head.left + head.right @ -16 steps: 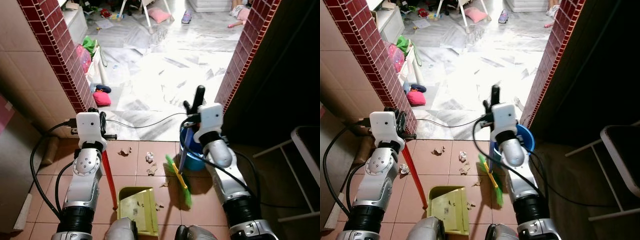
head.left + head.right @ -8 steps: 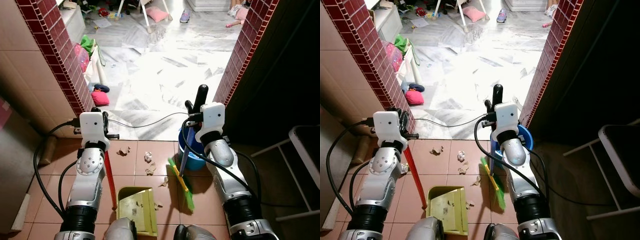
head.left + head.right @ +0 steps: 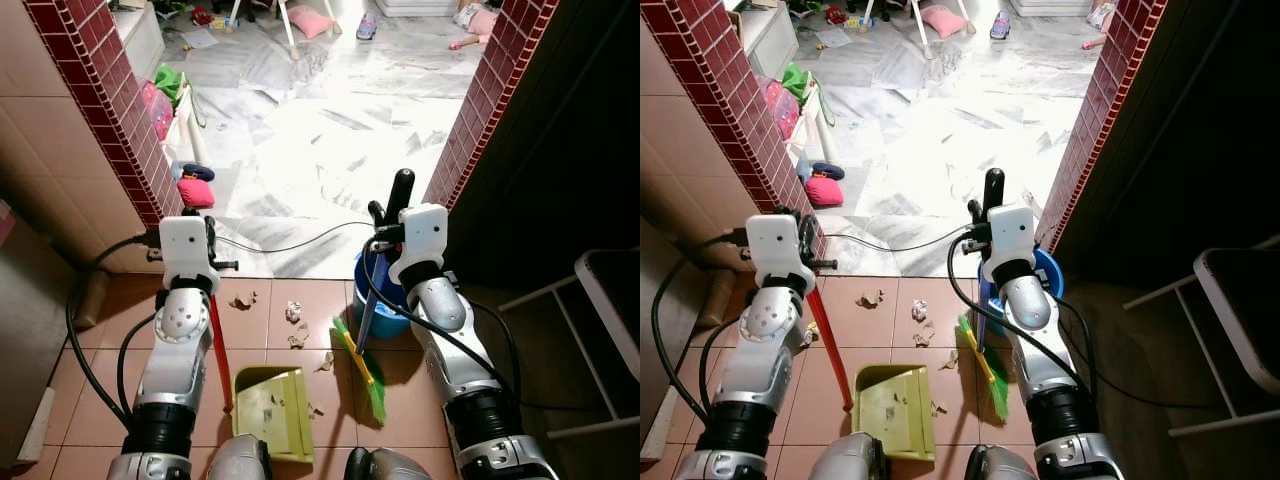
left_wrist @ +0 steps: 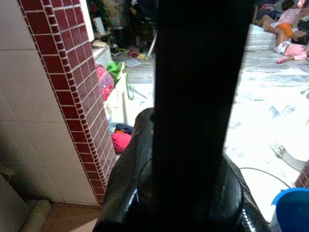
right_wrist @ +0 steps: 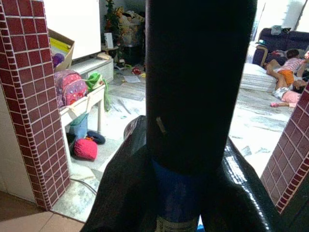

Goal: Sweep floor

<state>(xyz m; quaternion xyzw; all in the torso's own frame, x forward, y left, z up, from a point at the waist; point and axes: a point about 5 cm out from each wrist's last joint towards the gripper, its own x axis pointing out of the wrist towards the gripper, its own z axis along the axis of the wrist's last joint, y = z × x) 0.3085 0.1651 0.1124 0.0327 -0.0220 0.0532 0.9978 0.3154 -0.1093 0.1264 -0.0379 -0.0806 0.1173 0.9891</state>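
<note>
The left gripper (image 3: 196, 232) is clenched on the red handle (image 3: 217, 345) of the dustpan (image 3: 272, 412), and from those jaws the handle slants down to the yellow-green pan lying flat on the terracotta tiles (image 3: 305, 448) below. The right gripper (image 3: 392, 205) is clenched on the blue shaft (image 3: 366, 305) of the broom (image 3: 362, 365); the shaft runs down from its jaws to the green and yellow bristles, which rest on the tiles just beside the pan, on the side nearer the right arm. In each wrist view a dark shaft stands up between the black fingers (image 5: 120, 193). Scraps of torn paper (image 3: 295, 313) lie on the tiles between the two grippers, ahead of the pan's mouth, and a few bits sit inside the pan. A blue bucket (image 3: 385, 318) stands just behind the broom shaft, beneath the right gripper. Beyond both grippers, between two red brick pillars (image 3: 115, 100), a white marble floor (image 3: 310, 150) opens out, with a black cable (image 3: 290, 245) across it.
</note>
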